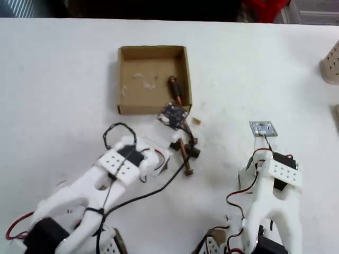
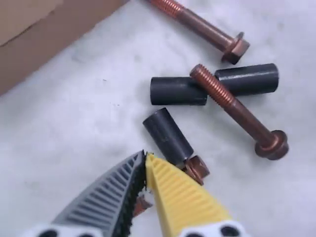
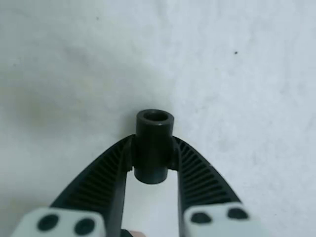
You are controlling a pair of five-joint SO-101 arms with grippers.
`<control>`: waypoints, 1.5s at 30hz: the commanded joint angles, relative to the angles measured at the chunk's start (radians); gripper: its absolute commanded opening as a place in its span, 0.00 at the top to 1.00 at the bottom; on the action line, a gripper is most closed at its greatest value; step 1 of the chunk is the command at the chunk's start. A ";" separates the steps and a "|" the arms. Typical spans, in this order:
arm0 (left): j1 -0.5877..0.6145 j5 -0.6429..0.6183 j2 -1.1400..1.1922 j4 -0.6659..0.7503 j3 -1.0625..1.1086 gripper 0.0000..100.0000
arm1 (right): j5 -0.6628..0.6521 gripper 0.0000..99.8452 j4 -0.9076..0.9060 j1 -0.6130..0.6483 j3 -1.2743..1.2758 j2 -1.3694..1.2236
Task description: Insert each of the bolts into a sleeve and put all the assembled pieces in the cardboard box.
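Note:
My left gripper (image 2: 145,157) is shut, grey and yellow tips together, just above the table. Beside its yellow finger lies a black sleeve (image 2: 168,134) with a copper bolt head (image 2: 198,169) at its near end. A scrap of copper shows in the gap between the fingers; I cannot tell if it is held. Two loose sleeves (image 2: 178,91) (image 2: 248,79) and two loose bolts (image 2: 237,108) (image 2: 202,25) lie beyond. My right gripper (image 3: 153,148) is shut on an upright black sleeve (image 3: 154,123), its bore facing the camera. The cardboard box (image 1: 127,79) holds one assembled piece (image 1: 175,90).
The left arm (image 1: 124,161) lies just below the box, its cable looping over the table. The right arm (image 1: 273,174) stands apart at the right. A perforated beige object (image 1: 331,63) sits at the right edge. White tabletop (image 1: 238,79) lies open between box and right arm.

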State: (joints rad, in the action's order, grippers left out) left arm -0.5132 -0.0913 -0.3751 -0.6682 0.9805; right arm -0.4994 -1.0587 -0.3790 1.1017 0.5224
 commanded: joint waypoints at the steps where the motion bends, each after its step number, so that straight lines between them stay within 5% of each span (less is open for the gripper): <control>1: -0.007 -0.006 -0.160 0.031 0.055 0.97 | -0.012 0.98 0.015 -0.010 0.002 0.028; 3: -0.010 0.011 -0.226 0.029 0.094 0.97 | -0.012 0.98 0.015 -0.010 0.003 0.028; 8: -0.005 0.282 -0.328 -0.152 0.074 0.90 | -0.012 0.98 0.016 -0.008 0.005 0.028; 15: -0.008 0.405 -0.329 -0.322 0.000 0.84 | -0.012 0.98 0.016 -0.007 0.005 0.028; 30: -0.007 0.720 0.061 -0.338 -0.184 0.84 | -0.061 0.98 0.016 -0.010 0.005 0.028; 39: -0.012 0.939 0.074 -0.270 -0.118 0.84 | -0.068 0.98 0.016 -0.007 0.006 0.028; 45: -0.059 0.954 0.076 -0.265 -0.106 0.84 | -0.069 0.98 0.018 -0.005 0.017 0.033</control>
State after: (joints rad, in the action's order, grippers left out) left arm -0.5224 0.8508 -0.2969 -0.9567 0.8792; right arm -0.5562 -1.0480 -0.3790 1.1247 0.5286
